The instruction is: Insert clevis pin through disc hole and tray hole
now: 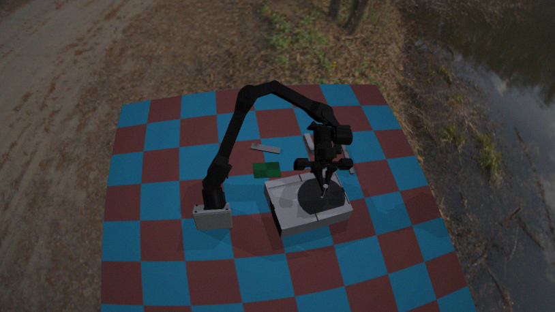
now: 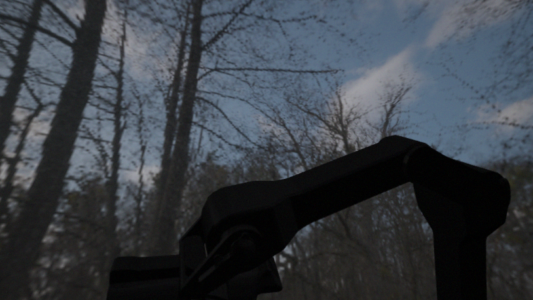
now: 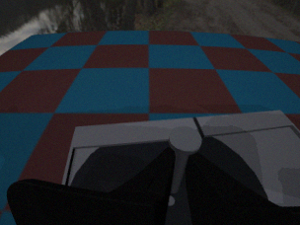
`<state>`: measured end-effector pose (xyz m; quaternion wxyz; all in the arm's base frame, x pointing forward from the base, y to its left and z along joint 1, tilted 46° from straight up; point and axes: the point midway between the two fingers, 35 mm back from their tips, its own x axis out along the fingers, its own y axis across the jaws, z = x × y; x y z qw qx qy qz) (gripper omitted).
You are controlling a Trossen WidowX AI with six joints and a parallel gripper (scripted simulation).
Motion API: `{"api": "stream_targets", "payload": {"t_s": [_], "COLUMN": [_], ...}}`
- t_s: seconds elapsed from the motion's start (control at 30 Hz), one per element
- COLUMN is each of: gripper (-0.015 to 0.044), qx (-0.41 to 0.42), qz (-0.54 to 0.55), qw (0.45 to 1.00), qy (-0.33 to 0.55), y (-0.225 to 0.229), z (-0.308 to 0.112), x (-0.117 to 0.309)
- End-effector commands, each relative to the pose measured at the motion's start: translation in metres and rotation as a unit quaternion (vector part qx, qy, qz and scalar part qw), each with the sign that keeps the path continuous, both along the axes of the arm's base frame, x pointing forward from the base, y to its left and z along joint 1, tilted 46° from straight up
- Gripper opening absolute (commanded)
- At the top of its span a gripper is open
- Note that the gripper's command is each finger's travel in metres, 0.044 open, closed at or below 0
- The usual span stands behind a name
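Note:
The dark disc lies flat in the rimmed steel tray, toward one end. A small bright spot marks the hole in the disc. My gripper is shut on the steel pin, over the disc. The pin's round head is up and its shank slants down toward the hole. The shank's lower end shows close beside the hole; the views do not settle the gap between them. The tray's pin hole is not distinguishable.
A green patch and a grey bar lie behind the tray. Another bar and a thin strip lie near the arm's wrist. The arm's base stands left of the tray. The exterior view shows only the arm against trees.

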<state>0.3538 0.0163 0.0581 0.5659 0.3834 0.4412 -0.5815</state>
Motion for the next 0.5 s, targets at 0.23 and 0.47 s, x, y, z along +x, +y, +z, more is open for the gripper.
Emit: {"api": "stream_targets", "payload": {"t_s": [0.23,0.47], "gripper": [0.0000,0.0000], "qx": [-0.006,-0.005], "qz": [0.000,0.000], "qw": [1.000,1.000], "qy": [0.000,0.000], "y": [0.008,0.015], "z": [-0.003,-0.008], "x": [0.000,0.000]}}
